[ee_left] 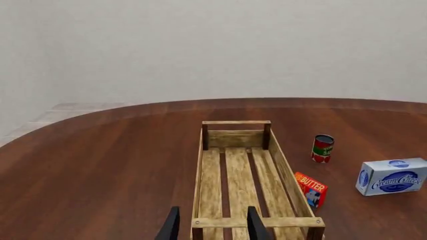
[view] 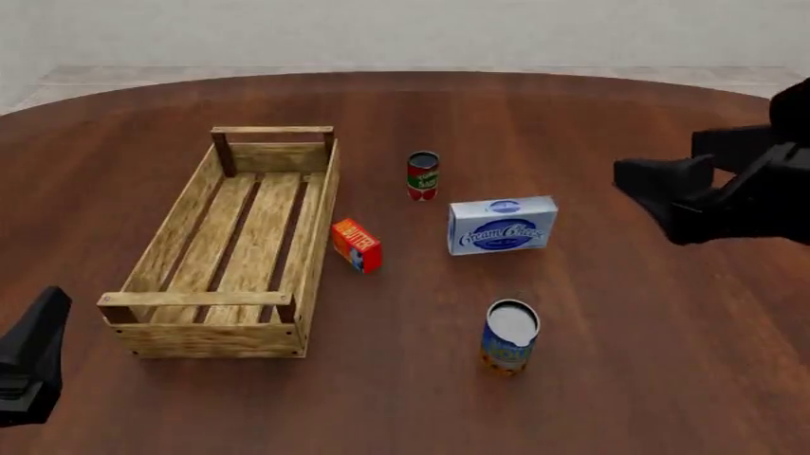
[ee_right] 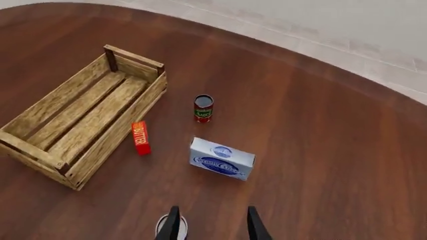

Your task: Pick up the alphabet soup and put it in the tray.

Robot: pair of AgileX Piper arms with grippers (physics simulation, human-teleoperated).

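The alphabet soup [view: 510, 336] is a blue and orange-yellow can with a white top. It stands upright on the table, near the front and right of the middle. In the right wrist view only a sliver of the alphabet soup [ee_right: 163, 229] shows, at the frame's edge beside one finger. The tray [view: 317, 227], a long crate of light wooden slats, lies to the left with nothing in it. My right gripper [ee_right: 213, 227] hangs open above the table, short of the can. My left gripper [ee_left: 213, 227] is open short of the near end of the tray [ee_left: 235, 138], off to its left.
A small red and green can [view: 423, 175] stands behind a blue and white cream cheese box [view: 503, 225]. An orange butter box [view: 357, 245] sits right beside the tray's right wall. The right arm [view: 734, 190] hovers at the right edge, the left arm [view: 32, 360] at the lower left corner.
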